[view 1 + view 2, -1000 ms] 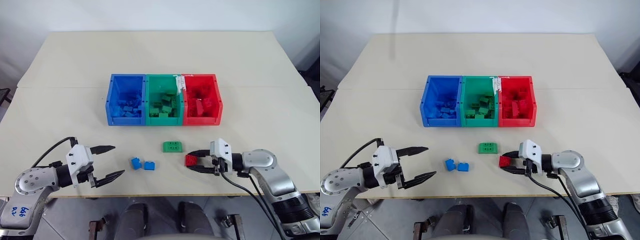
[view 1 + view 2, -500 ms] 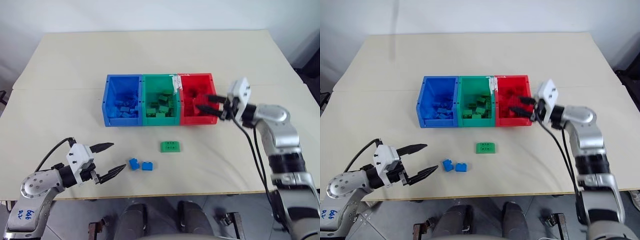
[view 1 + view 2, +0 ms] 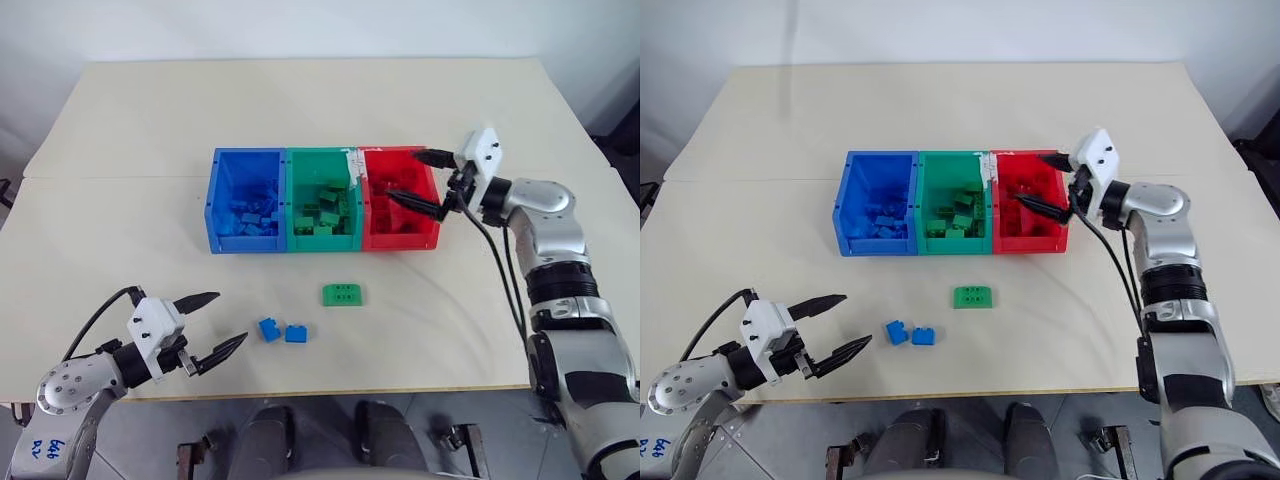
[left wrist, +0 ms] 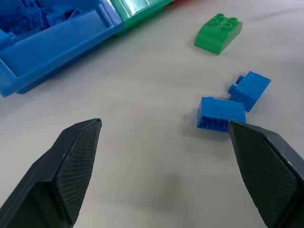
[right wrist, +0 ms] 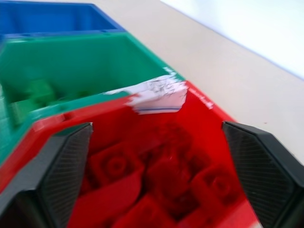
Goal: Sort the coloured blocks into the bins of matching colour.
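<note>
Beige and matte, the worktop [image 3: 130,240] fills most of the head views, with a white wall behind its far edge.

Nearest, in the lower left of the frame, the left gripper [image 3: 212,325] hangs just above the worktop near its front edge. Its two black fingers [image 4: 71,168] are spread wide, and nothing is between them. They point toward the middle of the frame.

A little to the right of these fingers, two small blue plastic studded bricks [image 3: 282,330] lie on the worktop, just beside each other. In the left wrist view one of them is close to the tip of one finger, but I cannot tell if they touch.

Further up and a little right, a wider green plastic studded brick [image 3: 342,294] lies flat, alone, studs up, apart from the blue pair.

Beyond it, at the centre of the frame, three open-topped rectangular plastic bins stand joined in a row: the blue bin [image 3: 214,205] on the left, the green bin [image 3: 291,200] in the middle, the red bin [image 3: 433,195] on the right. Each one holds a heap of bricks of its own colour. A scrap of white tape [image 5: 159,95] sits on the rim between green and red.

At the right, the right gripper [image 3: 418,180] is over the red bin's right part. Its fingers [image 5: 61,173] stand wide apart with nothing between them; red bricks [image 5: 156,190] lie below in the bin.
</note>
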Robot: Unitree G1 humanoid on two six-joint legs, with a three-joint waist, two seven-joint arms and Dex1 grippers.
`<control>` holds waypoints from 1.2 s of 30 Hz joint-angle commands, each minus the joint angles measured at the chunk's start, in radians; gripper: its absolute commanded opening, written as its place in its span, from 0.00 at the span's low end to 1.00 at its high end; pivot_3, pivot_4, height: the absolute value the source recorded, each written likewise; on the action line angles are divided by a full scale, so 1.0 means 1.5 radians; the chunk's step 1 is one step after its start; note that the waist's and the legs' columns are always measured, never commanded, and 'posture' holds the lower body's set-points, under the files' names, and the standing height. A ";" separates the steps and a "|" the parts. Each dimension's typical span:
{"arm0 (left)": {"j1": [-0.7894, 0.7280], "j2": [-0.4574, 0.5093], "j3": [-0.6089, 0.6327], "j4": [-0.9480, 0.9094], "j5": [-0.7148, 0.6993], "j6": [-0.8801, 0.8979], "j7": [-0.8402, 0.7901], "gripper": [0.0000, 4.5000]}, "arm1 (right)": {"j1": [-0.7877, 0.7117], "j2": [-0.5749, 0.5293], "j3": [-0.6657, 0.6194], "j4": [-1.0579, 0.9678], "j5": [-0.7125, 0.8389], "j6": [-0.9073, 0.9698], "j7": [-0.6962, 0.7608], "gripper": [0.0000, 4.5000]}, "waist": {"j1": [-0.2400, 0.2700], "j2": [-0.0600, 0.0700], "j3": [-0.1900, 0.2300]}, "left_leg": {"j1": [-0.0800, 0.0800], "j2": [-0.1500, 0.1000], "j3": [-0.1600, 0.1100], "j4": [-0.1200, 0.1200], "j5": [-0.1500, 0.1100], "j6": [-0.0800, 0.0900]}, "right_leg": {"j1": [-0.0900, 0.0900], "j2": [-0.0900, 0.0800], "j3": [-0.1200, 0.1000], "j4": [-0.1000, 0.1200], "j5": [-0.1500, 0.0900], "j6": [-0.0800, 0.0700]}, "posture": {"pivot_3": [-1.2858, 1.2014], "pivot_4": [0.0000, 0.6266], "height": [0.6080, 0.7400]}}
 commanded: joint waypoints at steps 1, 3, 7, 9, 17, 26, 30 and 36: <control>-0.043 0.008 -0.021 -0.007 0.001 -0.009 -0.015 1.00 | 0.084 -0.066 -0.077 -0.083 0.077 -0.004 0.086 1.00 | 0.008 0.000 0.000 | 0.000 0.000 0.000 0.000 0.000 0.000 | 0.000 0.000 0.000 0.000 0.000 0.000 | 0.52 0.24 1.00; -0.066 0.010 -0.034 0.003 0.003 -0.008 -0.024 1.00 | 0.135 -0.094 -0.097 -0.113 0.093 -0.008 0.112 1.00 | 0.010 0.000 0.000 | 0.000 -0.001 0.001 0.001 0.000 0.000 | 0.001 0.000 -0.001 0.000 0.000 0.000 | 0.52 0.24 1.00; -0.136 0.016 -0.080 0.035 -0.006 0.002 -0.070 1.00 | 0.275 -0.157 -0.163 -0.172 0.118 -0.033 0.155 1.00 | 0.009 0.000 0.000 | 0.000 -0.001 0.003 0.001 0.000 0.000 | 0.001 0.000 0.000 0.000 0.001 0.001 | 0.52 0.24 1.00; -0.166 0.019 -0.094 0.051 -0.004 0.002 -0.086 1.00 | 0.335 -0.176 -0.196 -0.185 0.133 -0.038 0.175 1.00 | 0.007 0.000 0.000 | 0.001 -0.001 0.006 0.001 0.000 0.000 | 0.001 0.001 0.000 0.000 0.001 0.001 | 0.52 0.24 1.00; -0.224 0.034 -0.108 0.082 -0.005 0.006 -0.128 1.00 | 0.393 -0.191 -0.208 -0.140 0.115 -0.088 0.182 1.00 | -0.001 0.000 0.000 | 0.005 0.000 0.011 0.001 0.000 0.000 | 0.001 0.001 0.002 0.000 0.001 0.001 | 0.52 0.24 1.00; -0.171 0.041 -0.034 0.090 0.000 -0.014 -0.109 1.00 | 0.302 -0.098 -0.040 -0.288 0.116 0.052 0.151 1.00 | -0.004 0.000 0.000 | 0.009 0.005 0.013 0.000 0.000 -0.001 | 0.001 0.002 0.007 0.001 0.001 0.001 | 0.52 0.24 1.00; -0.115 0.039 0.006 0.076 0.004 -0.019 -0.092 1.00 | 0.240 -0.035 0.053 -0.331 0.097 0.126 0.124 1.00 | -0.005 0.000 0.000 | 0.009 0.005 0.012 0.000 -0.001 -0.001 | 0.000 0.001 0.008 0.001 0.001 0.001 | 0.52 0.24 1.00; -0.034 0.029 0.042 0.047 -0.005 -0.016 -0.074 1.00 | 0.179 0.057 0.162 -0.274 0.015 0.113 0.100 1.00 | -0.007 0.000 0.000 | 0.009 0.006 0.012 0.000 -0.003 -0.001 | 0.000 0.001 0.008 0.000 0.001 0.000 | 0.52 0.24 1.00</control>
